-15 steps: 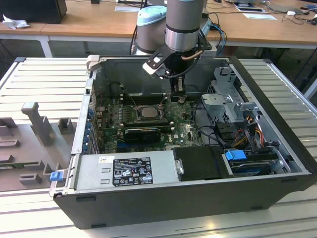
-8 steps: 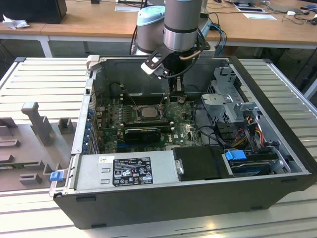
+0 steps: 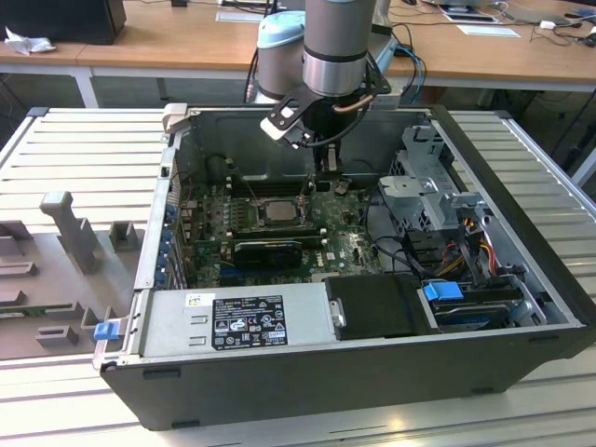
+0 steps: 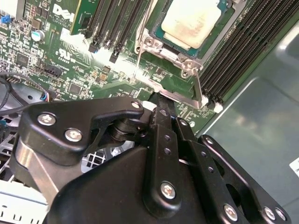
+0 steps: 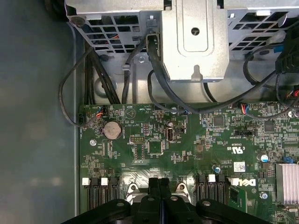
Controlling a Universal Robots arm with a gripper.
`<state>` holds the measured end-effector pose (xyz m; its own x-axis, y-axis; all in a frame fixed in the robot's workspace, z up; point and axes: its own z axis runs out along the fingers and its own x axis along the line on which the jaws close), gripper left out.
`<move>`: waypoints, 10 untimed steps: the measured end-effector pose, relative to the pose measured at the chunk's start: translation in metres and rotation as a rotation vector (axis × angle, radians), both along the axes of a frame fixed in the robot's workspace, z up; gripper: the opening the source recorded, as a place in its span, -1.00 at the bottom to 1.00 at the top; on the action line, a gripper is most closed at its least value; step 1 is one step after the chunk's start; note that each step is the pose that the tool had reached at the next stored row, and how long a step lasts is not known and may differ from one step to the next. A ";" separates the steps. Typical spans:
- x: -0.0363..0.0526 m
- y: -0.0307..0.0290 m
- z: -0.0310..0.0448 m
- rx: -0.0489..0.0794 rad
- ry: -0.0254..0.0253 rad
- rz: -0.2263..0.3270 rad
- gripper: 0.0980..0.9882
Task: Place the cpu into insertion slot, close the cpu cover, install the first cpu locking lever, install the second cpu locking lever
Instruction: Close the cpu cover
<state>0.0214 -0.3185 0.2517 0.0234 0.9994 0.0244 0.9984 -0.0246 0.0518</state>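
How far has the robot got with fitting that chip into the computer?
The cpu already lies in the insertion slot, with the cpu cover apparently down around it. The gripper, shut, is at the slot's edge beside a thin locking lever. Whether either lever is latched cannot be told.

cpu [image 4: 194, 21]: cropped by frame edge | motherboard [image 4: 93, 70]: partly behind end effector [image 4: 161, 100]

We see a slatted grey metal table [image 3: 84, 149] under bright, even light. Behind it runs a pale wooden desk [image 3: 177, 42] on a white leg [image 3: 87, 88] above dark floor [image 3: 130, 91]. On the desk lie 1 black box [image 3: 65, 19], white papers [image 3: 489, 30] and cables [image 3: 559, 23]. Grey moulded fixtures [image 3: 70, 228] rest at the exterior view's left.
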 end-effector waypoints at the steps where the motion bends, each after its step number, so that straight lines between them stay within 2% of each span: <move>1: -0.0006 0.0000 0.0000 0.000 0.0000 0.000 -0.98; 10: -0.0069 0.0000 0.0000 0.000 0.0000 0.000 -0.98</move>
